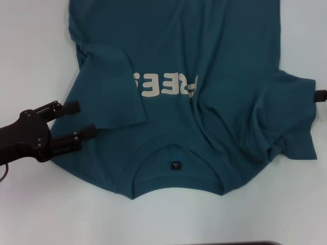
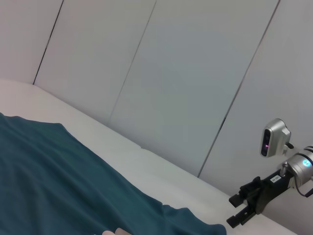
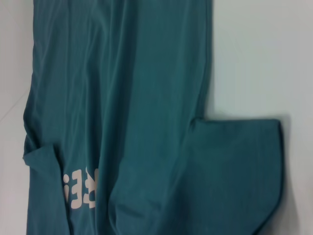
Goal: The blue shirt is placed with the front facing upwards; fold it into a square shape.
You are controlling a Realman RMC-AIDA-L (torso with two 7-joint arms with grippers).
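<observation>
While the shirt [image 1: 204, 76] lies front-up across the table [image 1: 30, 51], collar toward the robot at 6 o'clock, its left sleeve [image 1: 110, 87] is already folded in beside the lettering [image 1: 166, 84]. Left gripper [image 1: 87, 121] sits at 9 o'clock by that sleeve's edge, jaws apart, holding nothing; probably placed there for the next side fold. Right sleeve [image 1: 291, 117] is bunched at 3 o'clock, unfolded. Right gripper [image 1: 321, 95] is barely in frame beside it, but it's open.
</observation>
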